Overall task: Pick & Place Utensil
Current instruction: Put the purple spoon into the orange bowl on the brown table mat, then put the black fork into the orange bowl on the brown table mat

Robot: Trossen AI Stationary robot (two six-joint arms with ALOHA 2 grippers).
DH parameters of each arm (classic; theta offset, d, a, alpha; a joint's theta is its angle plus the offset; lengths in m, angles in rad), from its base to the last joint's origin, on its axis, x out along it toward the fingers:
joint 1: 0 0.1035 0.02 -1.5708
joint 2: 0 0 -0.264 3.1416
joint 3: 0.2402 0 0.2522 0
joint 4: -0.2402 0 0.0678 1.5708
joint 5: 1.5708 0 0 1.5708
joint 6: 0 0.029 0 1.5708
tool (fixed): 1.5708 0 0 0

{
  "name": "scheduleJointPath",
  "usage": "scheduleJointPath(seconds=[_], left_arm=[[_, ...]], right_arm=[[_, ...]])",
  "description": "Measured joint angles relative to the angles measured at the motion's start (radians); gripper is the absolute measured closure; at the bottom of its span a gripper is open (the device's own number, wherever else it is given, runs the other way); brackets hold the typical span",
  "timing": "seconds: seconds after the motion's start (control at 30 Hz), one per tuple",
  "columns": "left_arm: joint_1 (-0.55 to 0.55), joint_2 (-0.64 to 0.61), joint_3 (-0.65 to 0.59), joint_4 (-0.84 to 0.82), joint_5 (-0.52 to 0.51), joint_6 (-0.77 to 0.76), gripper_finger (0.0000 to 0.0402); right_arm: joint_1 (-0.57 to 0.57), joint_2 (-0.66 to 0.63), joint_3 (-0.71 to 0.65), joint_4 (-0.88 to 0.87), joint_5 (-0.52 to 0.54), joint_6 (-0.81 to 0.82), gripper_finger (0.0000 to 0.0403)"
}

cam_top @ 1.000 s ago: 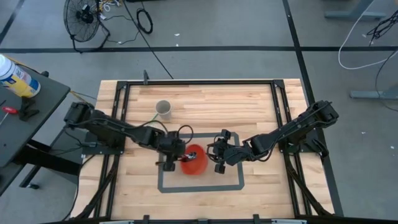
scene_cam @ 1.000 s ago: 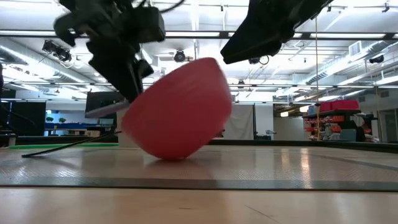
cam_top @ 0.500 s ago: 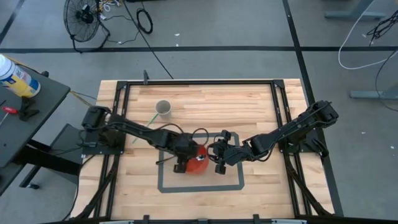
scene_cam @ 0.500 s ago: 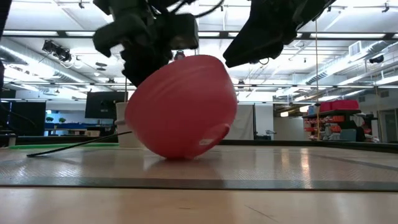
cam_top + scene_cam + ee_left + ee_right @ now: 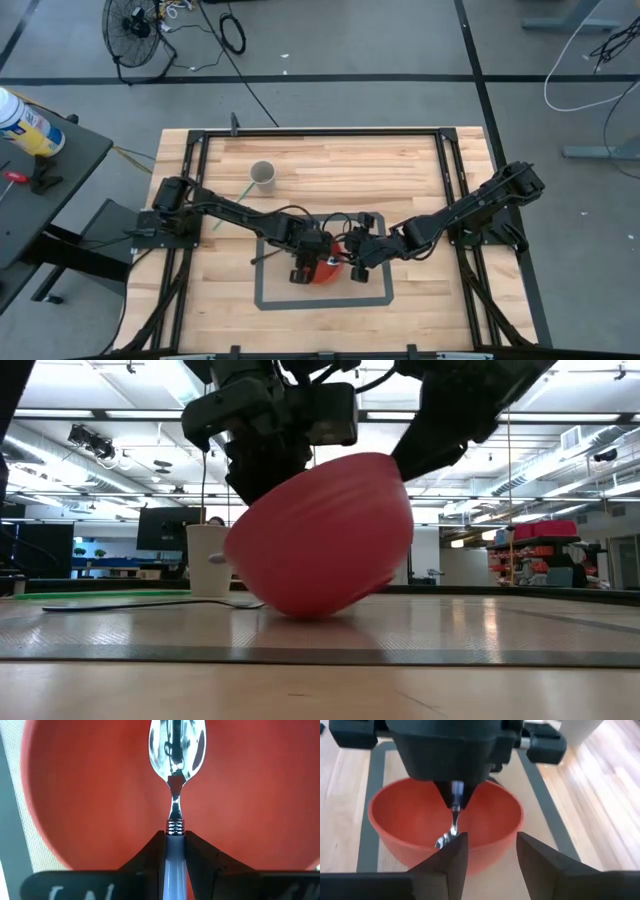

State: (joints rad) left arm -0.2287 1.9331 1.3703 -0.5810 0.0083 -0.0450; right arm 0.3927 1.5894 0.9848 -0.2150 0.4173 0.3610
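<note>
left gripper (image 5: 306,262) over the red bowl (image 5: 325,270), fingers (image 5: 150,855) clamped on the spoon (image 5: 175,750) handle, its silver head hanging down inside the bowl. bowl sits tilted inside the grey tape square (image 5: 268,300) on the table (image 5: 400,170). right gripper (image 5: 352,252) just beside the bowl's rim, fingers (image 5: 540,862) spread apart, holding nothing. white cup (image 5: 262,175) well apart.

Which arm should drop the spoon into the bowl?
Left. The left gripper is shut on the spoon, whose head hangs inside the tilted red bowl. The right gripper is open at the bowl's rim and holds no utensil.
</note>
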Motion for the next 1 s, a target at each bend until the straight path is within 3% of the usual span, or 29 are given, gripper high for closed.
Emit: scheduleJointPath(seconds=[0.33, 0.6, 0.8, 1.0], left_arm=[[0.0, 0.0, -0.001, 0.008, -0.005, -0.027, 0.0327], [0.0, -0.002, -0.001, -0.002, -0.004, -0.027, 0.0244], [-0.005, -0.074, -0.001, -0.077, -0.039, -0.038, 0.0206], [-0.049, -0.194, -0.005, -0.123, -0.134, -0.076, 0.0207]], right_arm=[[0.0, 0.013, 0.0, -0.017, -0.078, 0.0, 0.0232], [0.0, 0.06, 0.0, -0.011, -0.113, 0.002, 0.0232], [0.0, 0.061, 0.0, 0.007, -0.062, 0.004, 0.0232], [0.0, 0.056, 0.0, 0.04, -0.01, -0.021, 0.0232]])
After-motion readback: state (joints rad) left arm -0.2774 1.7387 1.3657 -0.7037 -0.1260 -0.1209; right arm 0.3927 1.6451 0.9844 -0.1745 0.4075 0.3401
